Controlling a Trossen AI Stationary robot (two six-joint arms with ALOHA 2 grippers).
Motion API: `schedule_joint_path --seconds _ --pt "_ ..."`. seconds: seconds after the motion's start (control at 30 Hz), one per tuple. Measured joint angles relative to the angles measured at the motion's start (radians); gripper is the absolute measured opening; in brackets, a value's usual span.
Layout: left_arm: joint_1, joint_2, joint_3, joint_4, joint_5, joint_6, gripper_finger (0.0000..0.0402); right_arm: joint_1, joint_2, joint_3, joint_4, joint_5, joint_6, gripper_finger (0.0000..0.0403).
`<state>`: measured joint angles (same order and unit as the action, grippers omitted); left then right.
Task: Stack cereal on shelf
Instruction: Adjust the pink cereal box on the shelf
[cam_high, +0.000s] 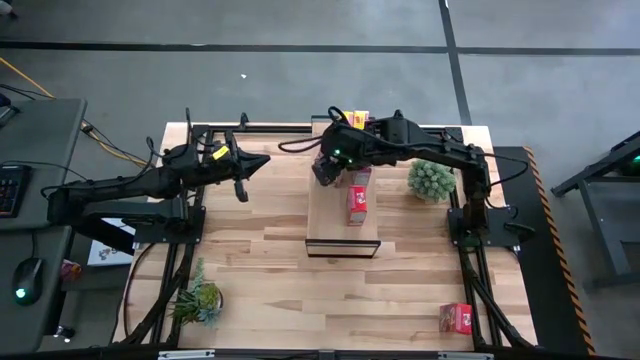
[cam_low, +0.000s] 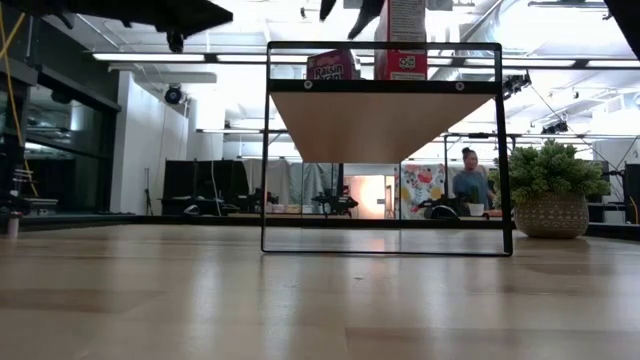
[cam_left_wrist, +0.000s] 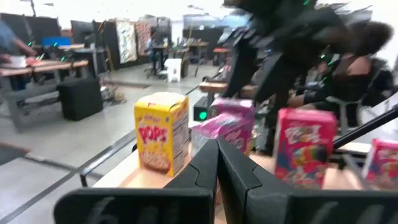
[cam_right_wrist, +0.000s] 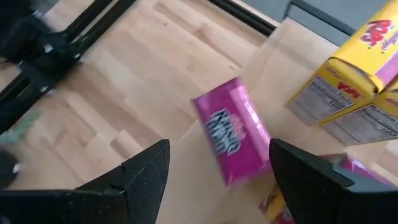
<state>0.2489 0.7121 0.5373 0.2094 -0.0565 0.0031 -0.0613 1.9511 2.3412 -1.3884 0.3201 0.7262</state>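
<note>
The light-wood tabletop (cam_high: 260, 260) carries the shelf (cam_high: 330, 215), a long pale plank in a thin black frame that stands near the middle, its length running from the far edge toward the near one. On the shelf's near half stands a red cereal box (cam_high: 357, 200), with a magenta box (cam_right_wrist: 233, 137) lying tilted on the plank and yellow boxes (cam_right_wrist: 348, 81) close beside it at the far end. Directly on the tabletop, a potted plant (cam_high: 432, 180) stands just right of the shelf, another plant (cam_high: 197, 300) sits near the near left corner, and a lone red box (cam_high: 457, 318) lies by the near right corner, well apart from the shelf.
</note>
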Motion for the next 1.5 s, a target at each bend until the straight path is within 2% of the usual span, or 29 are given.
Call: schedule_joint_path --seconds 0.1,0.2,0.27,0.33,0.43,0.47,0.6,0.7,0.87,1.03,1.23,1.5 --pt "0.001 0.079 0.0 0.042 -0.029 -0.001 0.0 0.025 -0.016 0.009 -0.023 0.03 -0.009 0.0262" --pt "0.015 0.178 -0.001 0.134 -0.022 -0.007 0.0 0.042 -0.03 0.002 -0.077 0.072 0.003 0.023" --pt "0.032 0.239 0.0 0.193 0.035 -0.015 0.0 0.052 -0.035 0.002 -0.143 0.107 0.028 0.0189" --pt "0.053 0.289 0.002 0.227 0.144 -0.018 0.0 0.06 -0.035 0.002 -0.187 0.133 0.045 0.0132" --pt "0.077 0.333 0.034 0.24 0.3 -0.03 0.0 0.075 -0.035 0.001 -0.179 0.16 0.002 0.0032" --pt "0.081 0.343 0.04 0.241 0.323 -0.039 0.0 0.078 -0.035 0.001 -0.179 0.182 -0.009 0.0017" --pt "0.085 0.412 0.045 0.239 0.333 -0.04 0.0 0.052 -0.036 -0.022 -0.178 0.236 -0.004 0.0023" --pt "0.085 0.451 0.045 0.265 0.333 -0.038 0.0 0.017 -0.024 -0.037 -0.125 0.236 -0.055 0.0005" --pt "0.085 0.492 0.066 0.254 0.338 -0.028 0.0 -0.053 0.001 -0.054 -0.073 0.18 -0.1 0.0003" --pt "0.085 0.557 0.086 0.247 0.345 -0.027 0.0 -0.099 0.0 -0.054 -0.077 0.173 -0.103 0.0001" --pt "0.085 0.631 0.121 0.248 0.345 -0.026 0.0 -0.116 0.015 -0.054 -0.082 0.074 -0.104 0.0" --pt "0.085 0.675 0.143 0.258 0.344 -0.025 0.0 -0.105 0.054 -0.055 -0.095 0.047 -0.125 0.0"
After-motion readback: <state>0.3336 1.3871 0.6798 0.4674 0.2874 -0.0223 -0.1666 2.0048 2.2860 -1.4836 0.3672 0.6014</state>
